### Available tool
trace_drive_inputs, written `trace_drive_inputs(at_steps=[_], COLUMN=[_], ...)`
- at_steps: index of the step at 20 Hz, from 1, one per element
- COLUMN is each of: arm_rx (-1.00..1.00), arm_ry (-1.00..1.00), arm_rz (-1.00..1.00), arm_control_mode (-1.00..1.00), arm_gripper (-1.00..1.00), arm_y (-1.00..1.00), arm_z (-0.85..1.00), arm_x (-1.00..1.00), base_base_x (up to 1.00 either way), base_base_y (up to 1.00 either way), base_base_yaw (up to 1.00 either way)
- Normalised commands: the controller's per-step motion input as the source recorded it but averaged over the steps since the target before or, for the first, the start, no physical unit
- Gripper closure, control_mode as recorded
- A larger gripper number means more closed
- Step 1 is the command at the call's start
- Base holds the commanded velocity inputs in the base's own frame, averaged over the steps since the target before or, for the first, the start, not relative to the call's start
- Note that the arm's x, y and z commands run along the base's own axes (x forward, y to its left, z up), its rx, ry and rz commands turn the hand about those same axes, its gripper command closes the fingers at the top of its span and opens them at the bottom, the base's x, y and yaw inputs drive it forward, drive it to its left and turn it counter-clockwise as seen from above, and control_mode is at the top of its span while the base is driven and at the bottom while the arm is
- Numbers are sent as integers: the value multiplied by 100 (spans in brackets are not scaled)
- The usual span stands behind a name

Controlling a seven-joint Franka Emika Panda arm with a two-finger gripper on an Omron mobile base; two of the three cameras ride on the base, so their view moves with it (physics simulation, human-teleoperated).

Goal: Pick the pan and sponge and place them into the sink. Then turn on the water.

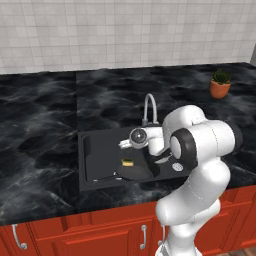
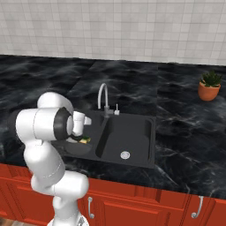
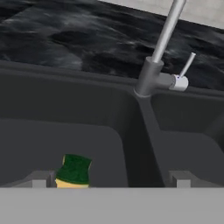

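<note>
Black marble counter (image 1: pixel 40 115) surrounds the sink (image 1: pixel 92 165), below a tiled wall. Inside the left basin lies the pan (image 1: pixel 134 173), with the sponge (image 1: pixel 128 162) on it. Just above them hangs the gripper (image 3: pixel 109 180), jaws spread wide, holding nothing. Behind the divider stands the faucet (image 2: pixel 103 99), and a potted plant (image 2: pixel 209 87) sits well apart on the right

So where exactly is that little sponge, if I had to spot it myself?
Find the black double sink set in the dark marble counter, below the arched silver faucet. In its left basin lies a dark frying pan, and the sponge sits at the pan's far edge. It is the only bright spot there: small, yellow, with a green top.
</note>
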Motion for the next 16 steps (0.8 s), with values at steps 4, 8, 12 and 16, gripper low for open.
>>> trace_drive_inputs(at_steps=[4,8,12,16], arm_rx=[9,3,0,0], arm_ry=[0,0,0,0], arm_rz=[12,18,19,15], arm_control_mode=[-100,-100,-100,-100], arm_gripper=[-100,-100,-100,-100], arm_y=[-4,-4,-9,-23], arm_z=[18,1,0,0], arm_x=[-19,-41,-51,-32], base_base_x=[0,0,0,0], base_base_y=[0,0,0,0], base_base_yaw=[0,0,0,0])
